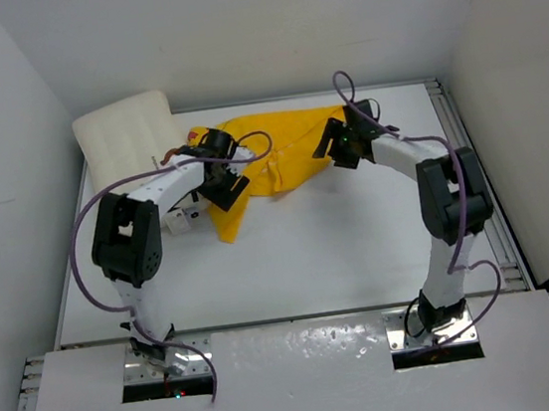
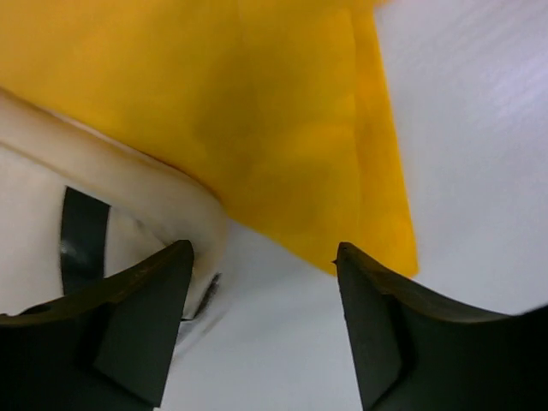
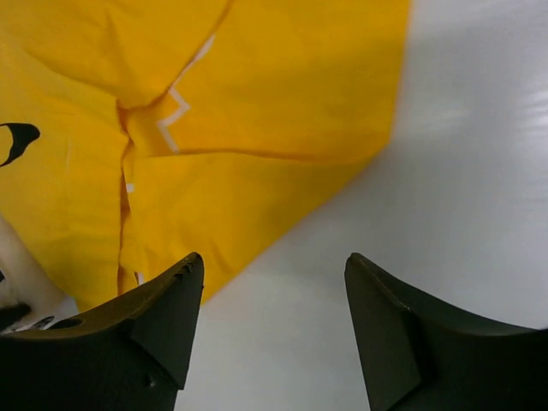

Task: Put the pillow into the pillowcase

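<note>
Pillowcase (image 1: 283, 149) crumpled at far centre of counter (image 1: 310, 251). Pillow (image 1: 125, 134) in far left corner, outside it. Left pincer (image 2: 263, 250) apart over yellow near-left tip; right pincer (image 3: 274, 257) apart over right edge, nothing gripped.

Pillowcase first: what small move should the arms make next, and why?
Probably lower the left pincer onto the pillowcase corner and close. It and the right pincer hang open over the yellow cloth, gripping nothing; the pillow lies outside it, far left.
</note>
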Action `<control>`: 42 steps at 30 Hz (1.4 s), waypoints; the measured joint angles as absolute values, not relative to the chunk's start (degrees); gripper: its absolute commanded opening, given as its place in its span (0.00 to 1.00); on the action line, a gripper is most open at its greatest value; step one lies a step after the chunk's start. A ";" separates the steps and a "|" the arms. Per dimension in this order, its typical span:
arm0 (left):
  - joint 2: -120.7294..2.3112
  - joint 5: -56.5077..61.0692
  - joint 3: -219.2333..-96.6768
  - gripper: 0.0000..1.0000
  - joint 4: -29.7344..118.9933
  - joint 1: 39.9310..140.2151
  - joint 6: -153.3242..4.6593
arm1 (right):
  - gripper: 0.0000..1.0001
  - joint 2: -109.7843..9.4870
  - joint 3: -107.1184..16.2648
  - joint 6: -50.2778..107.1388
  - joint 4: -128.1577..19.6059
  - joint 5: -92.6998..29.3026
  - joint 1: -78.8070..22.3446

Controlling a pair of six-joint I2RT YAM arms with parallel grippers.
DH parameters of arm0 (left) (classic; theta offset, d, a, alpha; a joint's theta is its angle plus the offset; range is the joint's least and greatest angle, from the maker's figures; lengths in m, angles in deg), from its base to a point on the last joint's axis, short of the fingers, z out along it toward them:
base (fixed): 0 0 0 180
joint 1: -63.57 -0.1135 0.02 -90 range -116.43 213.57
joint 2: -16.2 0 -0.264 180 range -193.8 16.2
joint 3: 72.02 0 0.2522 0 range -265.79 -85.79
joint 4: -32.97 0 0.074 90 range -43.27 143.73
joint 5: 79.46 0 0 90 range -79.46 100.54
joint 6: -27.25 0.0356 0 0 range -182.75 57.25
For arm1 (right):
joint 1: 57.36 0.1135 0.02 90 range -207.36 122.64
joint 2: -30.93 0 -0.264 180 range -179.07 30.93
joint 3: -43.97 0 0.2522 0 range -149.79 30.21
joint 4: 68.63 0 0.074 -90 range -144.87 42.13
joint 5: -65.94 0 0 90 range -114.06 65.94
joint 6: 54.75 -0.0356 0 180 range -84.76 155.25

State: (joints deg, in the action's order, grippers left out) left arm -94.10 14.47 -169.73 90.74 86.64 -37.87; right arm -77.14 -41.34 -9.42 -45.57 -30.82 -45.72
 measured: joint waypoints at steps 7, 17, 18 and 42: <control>-87.87 12.41 -154.14 0.71 85.54 86.47 -45.76 | 0.68 -90.84 -53.19 -11.32 -45.55 -30.12 -39.73; -87.37 13.31 -148.29 0.23 77.47 86.49 -48.99 | 0.64 -93.77 -55.79 -10.62 -44.35 -27.94 -32.45; -87.28 13.55 -147.98 0.09 76.78 86.53 -48.93 | 0.62 -93.86 -55.79 -10.47 -44.11 -27.63 -32.32; -87.13 23.54 -190.45 0.00 86.68 74.75 -38.02 | 0.00 -51.30 -37.21 -4.46 -44.43 -17.45 -60.49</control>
